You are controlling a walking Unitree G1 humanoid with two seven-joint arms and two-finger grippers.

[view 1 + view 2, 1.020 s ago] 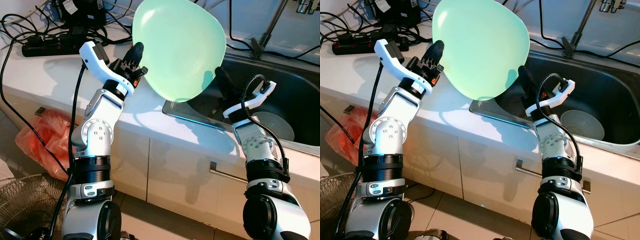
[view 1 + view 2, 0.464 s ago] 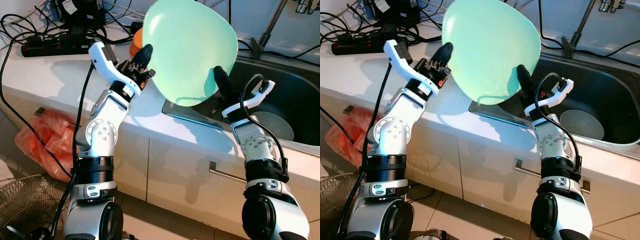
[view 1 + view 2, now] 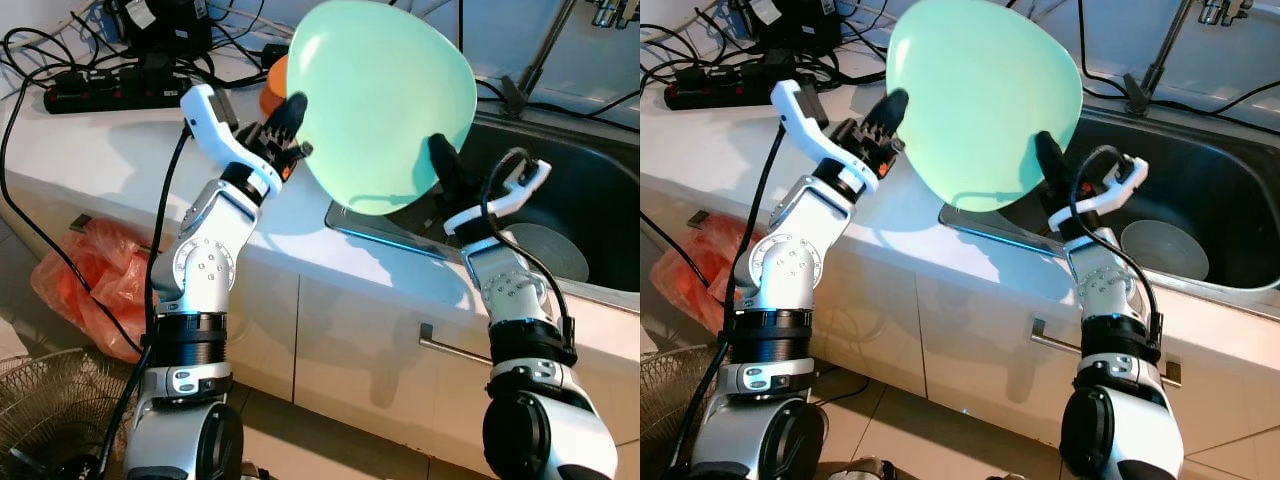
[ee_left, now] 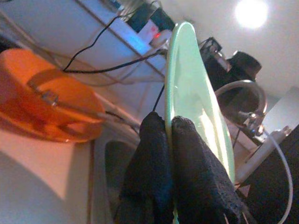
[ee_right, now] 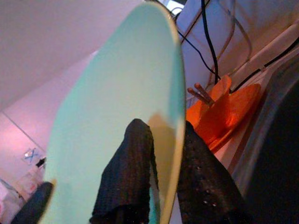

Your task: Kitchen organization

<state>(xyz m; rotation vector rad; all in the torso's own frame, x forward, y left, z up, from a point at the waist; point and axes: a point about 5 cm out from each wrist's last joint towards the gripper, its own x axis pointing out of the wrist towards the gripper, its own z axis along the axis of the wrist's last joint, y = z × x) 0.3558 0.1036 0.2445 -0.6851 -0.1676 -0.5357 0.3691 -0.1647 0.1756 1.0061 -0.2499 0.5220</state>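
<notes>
A large pale green plate (image 3: 385, 100) is held up on edge above the counter edge, beside the sink (image 3: 600, 190). My left gripper (image 3: 293, 118) is shut on its left rim; in the left wrist view the two black fingers (image 4: 154, 140) pinch the thin edge of the plate (image 4: 187, 88). My right gripper (image 3: 438, 160) is shut on the lower right rim, with one finger on each face of the plate (image 5: 107, 116) in the right wrist view. An orange bowl (image 3: 271, 84) on the counter peeks out behind the plate.
A grey dish (image 3: 556, 250) lies in the sink, with the faucet stem (image 3: 545, 45) behind it. A black power strip (image 3: 90, 96) and cables cover the back left counter (image 3: 110, 160). An orange bag (image 3: 85, 280) hangs from a cabinet handle and a fan (image 3: 50, 410) is on the floor at left.
My left arm has carried the plate to the right, uncovering the orange bowl. The right gripper's finger now lies on the plate's lower right rim. Little has moved in the last half second.
</notes>
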